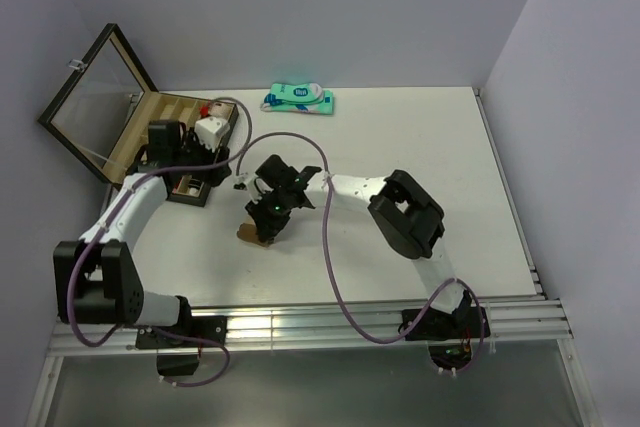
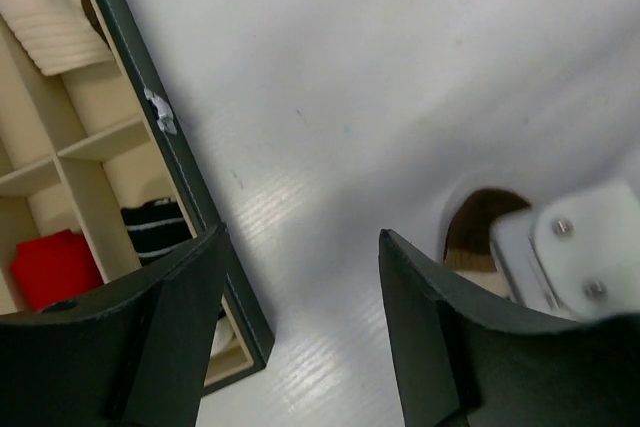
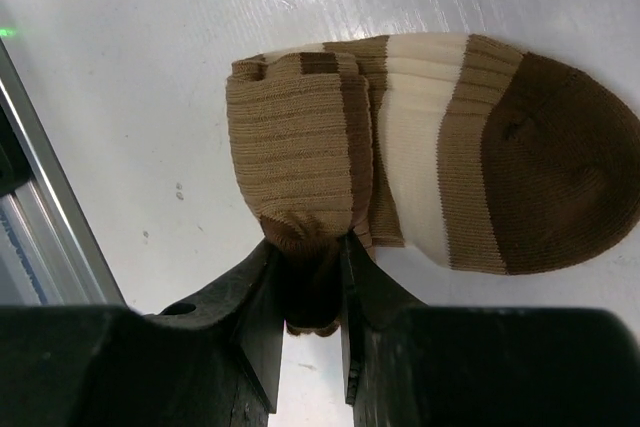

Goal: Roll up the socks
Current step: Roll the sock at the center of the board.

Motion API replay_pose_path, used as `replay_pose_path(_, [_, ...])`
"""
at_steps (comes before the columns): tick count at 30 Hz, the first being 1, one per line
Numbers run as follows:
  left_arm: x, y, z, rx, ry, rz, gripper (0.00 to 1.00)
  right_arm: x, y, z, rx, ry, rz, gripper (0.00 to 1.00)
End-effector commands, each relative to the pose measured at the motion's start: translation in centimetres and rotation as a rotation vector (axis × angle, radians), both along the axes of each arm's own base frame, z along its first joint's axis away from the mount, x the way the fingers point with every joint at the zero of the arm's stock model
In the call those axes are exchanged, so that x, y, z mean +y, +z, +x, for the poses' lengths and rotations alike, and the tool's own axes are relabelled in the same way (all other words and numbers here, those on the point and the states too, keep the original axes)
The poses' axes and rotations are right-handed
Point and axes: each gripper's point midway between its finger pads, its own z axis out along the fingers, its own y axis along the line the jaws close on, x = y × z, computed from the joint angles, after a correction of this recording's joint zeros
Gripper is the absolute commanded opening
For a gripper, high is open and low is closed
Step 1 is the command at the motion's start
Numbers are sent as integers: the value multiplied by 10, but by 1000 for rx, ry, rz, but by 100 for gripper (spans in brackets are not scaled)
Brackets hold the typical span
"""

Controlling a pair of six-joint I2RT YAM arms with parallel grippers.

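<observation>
Brown sock (image 3: pixel 450 147) — long axis across fingers (image 3: pixel 240 337)

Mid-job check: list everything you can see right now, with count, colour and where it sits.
brown sock: one, brown with tan and cream bands, on the table, one end folded over
black sock: one, black with thin white stripes, in a box compartment
red item: one, red, in the compartment beside it
ribbed item: one, cream, in another compartment
box: one, wood with dark frame, lid open, table's left side
package: one, teal and white, table's far edge
table: one, white
left gripper: black, open, empty, beside the box
right gripper: black, pinching the brown sock's folded end
</observation>
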Motion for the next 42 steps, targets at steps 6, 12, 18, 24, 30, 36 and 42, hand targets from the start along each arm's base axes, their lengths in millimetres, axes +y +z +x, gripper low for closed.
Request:
replay_pose_path(6, [2,3,-53,-289,-259,208,70,-38,-36,1,93,-6,-241,0])
replay_pose_path(12, [-19,-16,-91,-391,-440,282,74,-30,-25,14,147,12,-237,0])
replay_pose_path(18, [-41,-35,-113,-468,-547,298,78,-31,-20,20,206,15,-237,0])
replay_pose_path(24, [-60,-53,-127,-469,-605,238,81,-31,-21,18,244,28,-241,0])
replay_pose_path(30, [-74,-64,-138,-471,-686,224,83,-33,-26,17,253,31,-250,0])
replay_pose_path(36, [-79,-78,-142,-477,-739,260,84,-33,-29,16,254,29,-252,0])
replay_pose_path(42, [-79,-92,-142,-481,-754,314,82,-30,-28,16,261,29,-240,0])
